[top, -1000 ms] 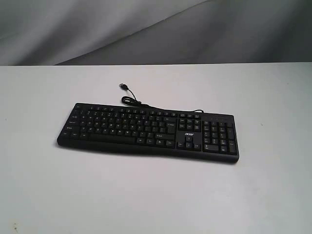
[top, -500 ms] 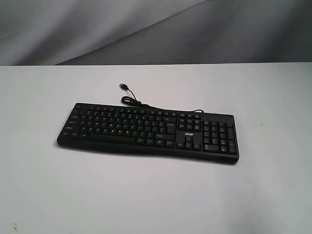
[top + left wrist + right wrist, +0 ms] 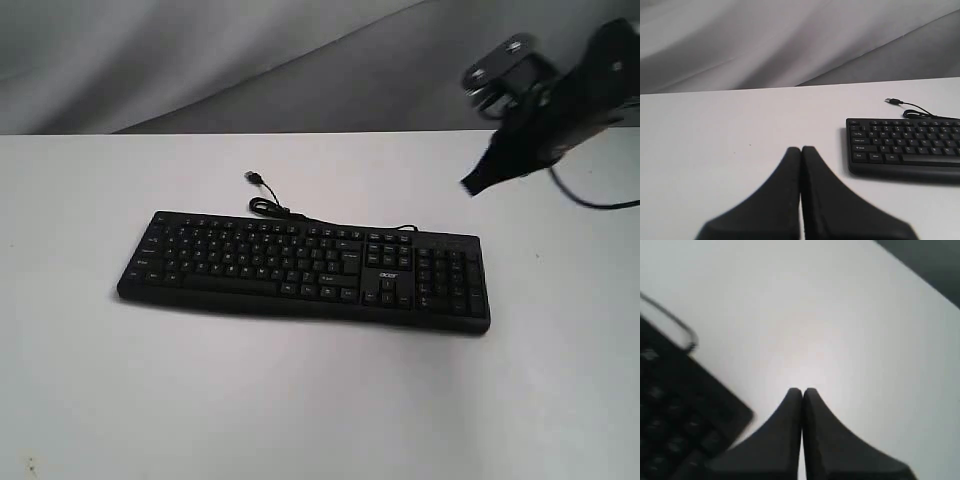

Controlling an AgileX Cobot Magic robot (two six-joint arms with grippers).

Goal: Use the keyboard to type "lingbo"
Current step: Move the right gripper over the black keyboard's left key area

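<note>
**Keyboard** (image 3: 300, 262): lies flat at the centre of the table (image 3: 300, 400). Its long axis runs from 9 o'clock to 3 o'clock and sags slightly toward the 3 o'clock end. The number pad (image 3: 450, 280) is at the 3 o'clock end. A white logo (image 3: 388, 275) sits just beside the pad, reading "acer".

**Cable** (image 3: 275, 210): leaves the keyboard's far edge and loops on the table just beyond it. The plug (image 3: 250, 177) lies loose on the table at about 11 o'clock from the keyboard's middle.

**Right arm** (image 3: 570, 100): enters at 2 o'clock in the exterior view and is blurred.

**Right gripper** (image 3: 472, 184): slants down toward 7 o'clock. It is in the air at about 1 o'clock from the number pad and clear of the keyboard. In the right wrist view its fingers (image 3: 785, 430) meet at the tips with nothing between them. Bare table shows past the tips. A blurred corner of the keyboard and a short run of cable lie off to one side, apart from the tips.

**Left gripper** (image 3: 801, 149): outside the exterior view. In the left wrist view its fingers (image 3: 775, 200) meet tip to tip and hold nothing. They stand over bare table off the keyboard's Ctrl end, apart from it. The plug is visible beyond the keyboard's far edge.

**Surroundings**: a grey cloth (image 3: 200, 60) hangs behind the table at 12 o'clock.
</note>
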